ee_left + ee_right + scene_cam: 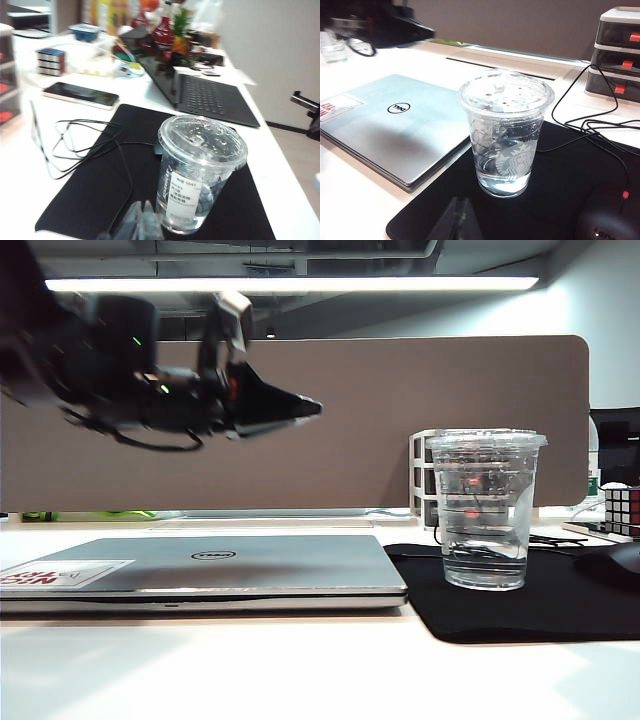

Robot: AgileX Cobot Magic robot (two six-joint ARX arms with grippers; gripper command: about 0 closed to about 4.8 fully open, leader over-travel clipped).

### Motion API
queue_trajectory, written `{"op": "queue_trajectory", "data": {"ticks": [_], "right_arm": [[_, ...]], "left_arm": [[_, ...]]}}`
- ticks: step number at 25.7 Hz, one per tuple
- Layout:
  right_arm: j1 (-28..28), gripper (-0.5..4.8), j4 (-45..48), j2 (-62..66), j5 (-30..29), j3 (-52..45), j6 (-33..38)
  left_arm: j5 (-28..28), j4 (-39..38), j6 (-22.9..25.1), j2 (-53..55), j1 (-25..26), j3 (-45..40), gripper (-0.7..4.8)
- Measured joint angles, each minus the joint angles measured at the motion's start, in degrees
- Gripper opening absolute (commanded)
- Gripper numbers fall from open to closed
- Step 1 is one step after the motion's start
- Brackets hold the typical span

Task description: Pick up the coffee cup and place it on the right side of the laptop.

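Left gripper [305, 407]: raised in the air above the closed laptop, at about 10 o'clock from the cup in the exterior view; black fingers pressed together to a single point aimed toward the cup; nothing between them. In its own wrist view the translucent fingertips [141, 222] meet just beside the cup's base.

Laptop [210, 572]: slim silver-grey Dell, lid shut, flat on the white table [300, 670]; round logo [212, 555] at lid centre; white sticker with red letters [62, 574] at its near left corner.

Black mat [560, 605]: flat on the table, directly at 3 o'clock of the laptop, edges nearly touching.

Coffee cup [485, 508]: clear plastic, tapered, flat clear lid, upright on the mat, well apart from both grippers; a little clear liquid in the bottom; white printed mermaid logo on one side, white label [181, 196] on another.

Black cable [590, 120]: looped over the mat behind the cup.

Three-drawer organizer [617, 52]: behind the cup at about 11 o'clock, against the brown partition [400, 380].

Rubik's cube [622, 510]: far right edge, at 3 o'clock of the cup.

Right gripper [456, 220]: low over the mat's near edge, fingertips together, holding nothing
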Motion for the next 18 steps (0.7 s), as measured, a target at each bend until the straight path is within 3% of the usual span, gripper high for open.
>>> {"op": "queue_trajectory", "data": {"ticks": [2, 6, 12, 17, 18], "right_arm": [[0.0, -0.01, 0.04, 0.0, -0.02, 0.0, 0.0], [0.0, -0.01, 0.0, 0.0, 0.04, 0.0, 0.0], [-0.02, -0.01, 0.04, 0.0, 0.13, 0.0, 0.0], [0.0, -0.01, 0.04, 0.0, 10.01, 0.0, -0.07], [-0.02, -0.01, 0.33, 0.0, 15.69, 0.0, -0.07]], "left_arm": [[-2.89, 0.15, 1.22, -3.39, -0.02, -3.61, -0.05], [-17.2, 0.04, 2.56, -21.53, 0.0, -20.7, -0.05], [-31.8, 0.0, 2.58, -42.16, 0.0, -36.59, -0.05], [-42.99, -3.13, 2.58, -61.44, -0.02, -46.91, -0.05], [-47.01, -6.36, 2.58, -66.77, -0.02, -48.68, -0.05]]}}
